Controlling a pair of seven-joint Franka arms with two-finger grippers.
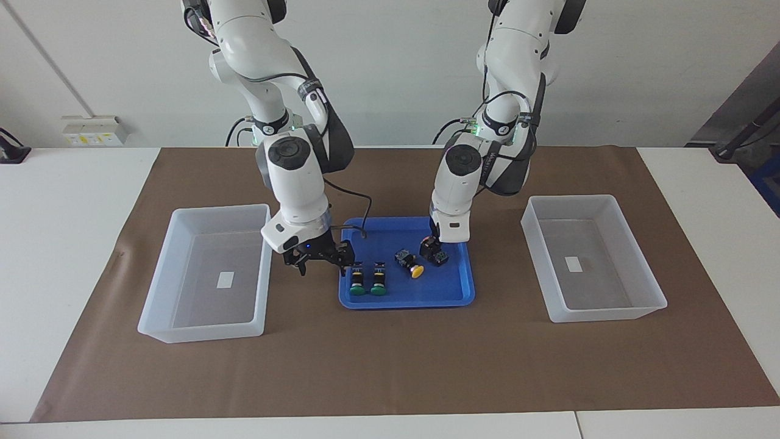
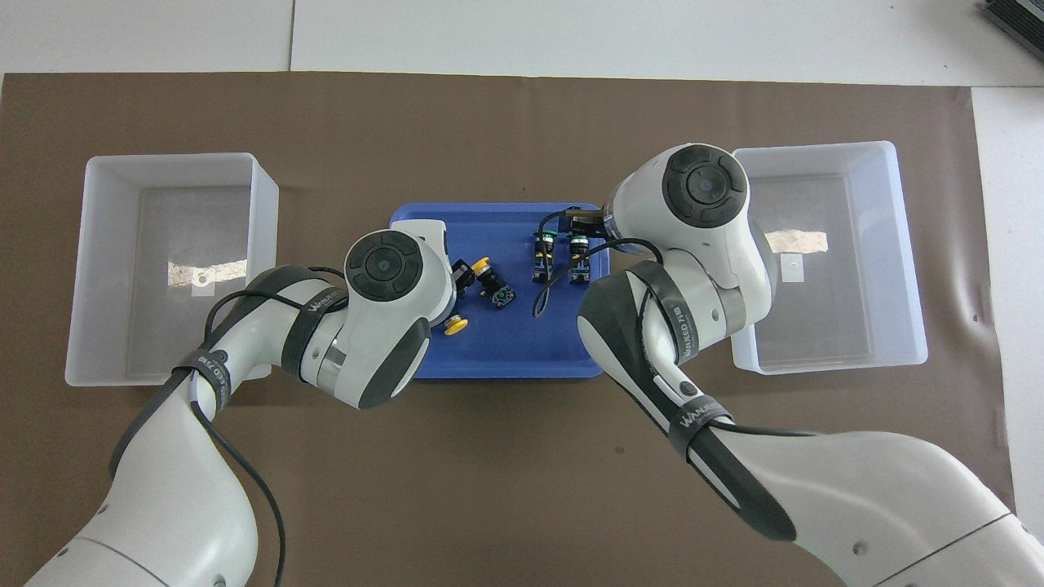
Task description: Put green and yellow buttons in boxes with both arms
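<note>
On the brown mat covering the middle of the tabletop (image 1: pixel 73 201), a shallow blue tray (image 1: pixel 454 292) sits midway between two translucent boxes, one toward the right arm's end (image 1: pixel 183 326) and one toward the left arm's end (image 1: pixel 609 308); each box holds only a small white label. All four buttons lie in the tray. The two green buttons (image 1: pixel 358 279) (image 1: pixel 379 279) lie side by side, caps pointing toward the tabletop edge farthest from the robots. One yellow button (image 1: pixel 409 264) lies tilted in the tray's middle, and the other yellow button (image 2: pixel 483 270) lies just beside it. The left pincer (image 1: pixel 431 249) is down in the tray at this second yellow button, reaching it in the facing view; I cannot tell whether its fingers are closed on it. The right pincer (image 1: pixel 319 258) hangs with its fingers spread wide over the tray's rim at the right arm's end, just beside the green buttons and touching neither.
</note>
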